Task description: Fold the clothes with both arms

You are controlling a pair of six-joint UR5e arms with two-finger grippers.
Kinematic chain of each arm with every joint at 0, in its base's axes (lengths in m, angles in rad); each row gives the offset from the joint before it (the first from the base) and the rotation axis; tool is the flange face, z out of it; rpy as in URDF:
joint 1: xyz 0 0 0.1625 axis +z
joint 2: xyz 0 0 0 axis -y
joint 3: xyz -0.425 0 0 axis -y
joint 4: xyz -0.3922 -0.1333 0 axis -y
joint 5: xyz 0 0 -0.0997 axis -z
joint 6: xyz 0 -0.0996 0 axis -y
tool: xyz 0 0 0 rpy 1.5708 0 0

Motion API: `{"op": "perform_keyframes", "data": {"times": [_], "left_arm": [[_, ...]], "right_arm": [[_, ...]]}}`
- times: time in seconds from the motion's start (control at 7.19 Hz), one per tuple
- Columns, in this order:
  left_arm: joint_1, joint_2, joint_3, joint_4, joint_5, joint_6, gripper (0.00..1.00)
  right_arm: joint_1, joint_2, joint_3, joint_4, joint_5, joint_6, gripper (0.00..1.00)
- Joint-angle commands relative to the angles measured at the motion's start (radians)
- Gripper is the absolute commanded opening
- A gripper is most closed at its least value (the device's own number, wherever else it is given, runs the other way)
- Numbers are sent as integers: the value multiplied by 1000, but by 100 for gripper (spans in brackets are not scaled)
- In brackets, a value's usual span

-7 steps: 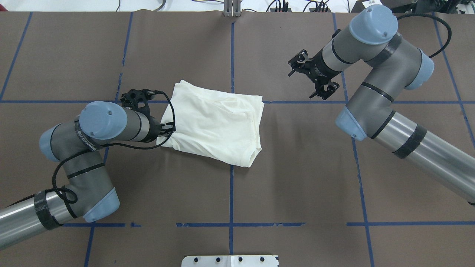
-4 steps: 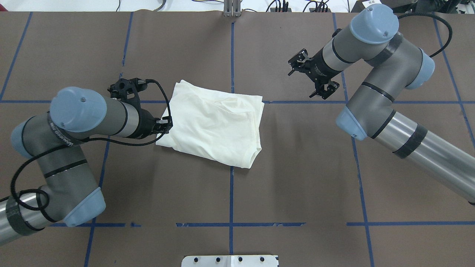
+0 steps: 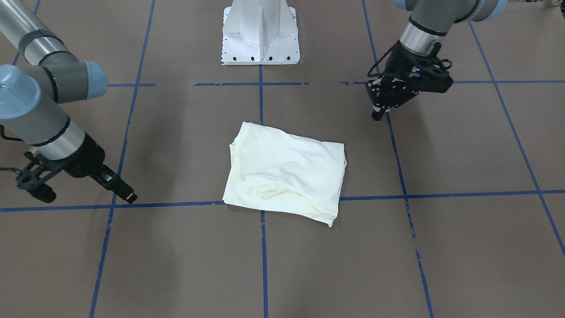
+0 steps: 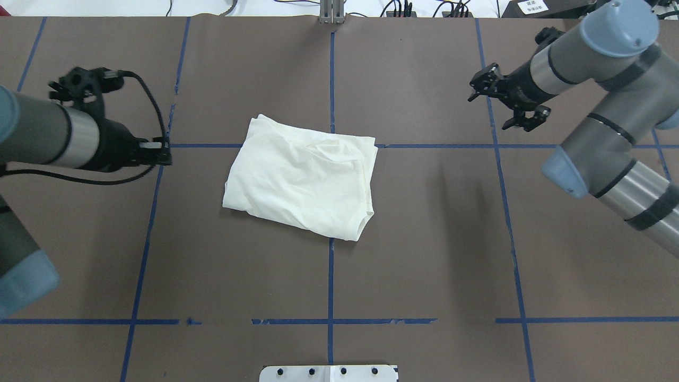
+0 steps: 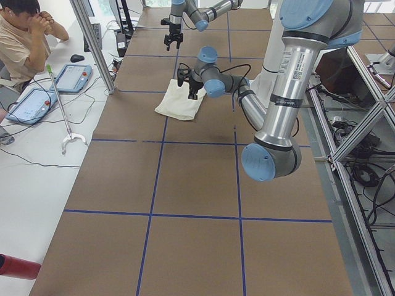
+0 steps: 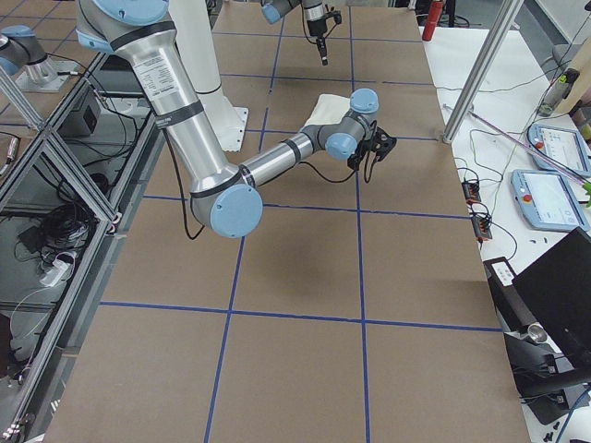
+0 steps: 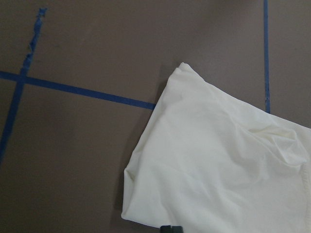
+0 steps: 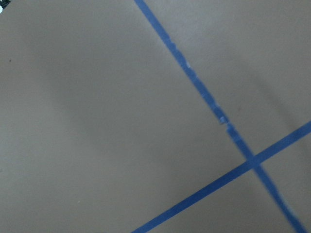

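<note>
The cream long-sleeved T-shirt [image 4: 302, 180] lies folded into a rough rectangle at the table's middle, plain side up, with the print hidden. It also shows in the front view [image 3: 287, 172] and the left wrist view [image 7: 218, 160]. My left gripper [image 4: 164, 154] hovers well to the left of the shirt, apart from it, its fingers together and empty; in the front view [image 3: 378, 115] it is at the upper right. My right gripper [image 4: 501, 103] hangs off to the shirt's far right, fingers spread and empty. Its wrist view shows only the table cover.
The brown table cover [image 4: 424, 239] carries a grid of blue tape lines. The white pedestal base [image 3: 260, 39] stands at the robot's side of the table. An operator [image 5: 24, 37] sits beyond the far edge beside tablets.
My left gripper has drawn back to the left, off the shirt's left edge, and its arm has swung outward. My right arm has moved further right. The shirt has stayed in place.
</note>
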Motion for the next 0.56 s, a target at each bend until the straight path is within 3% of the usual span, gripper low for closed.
{"op": "perform_keyframes", "data": {"times": [0.0, 0.14, 0.28, 0.42], "left_arm": [[-276, 115, 21, 7, -157, 447, 0], [-406, 132, 94, 9, -221, 643, 0], [-526, 131, 209, 7, -279, 849, 10], [-623, 119, 327, 0, -289, 1030, 29]], "right_arm": [[169, -163, 43, -27, 74, -417, 100], [292, -195, 40, -97, 160, -656, 100], [381, -198, 43, -221, 184, -883, 100], [450, -200, 44, -339, 185, -1078, 100]]}}
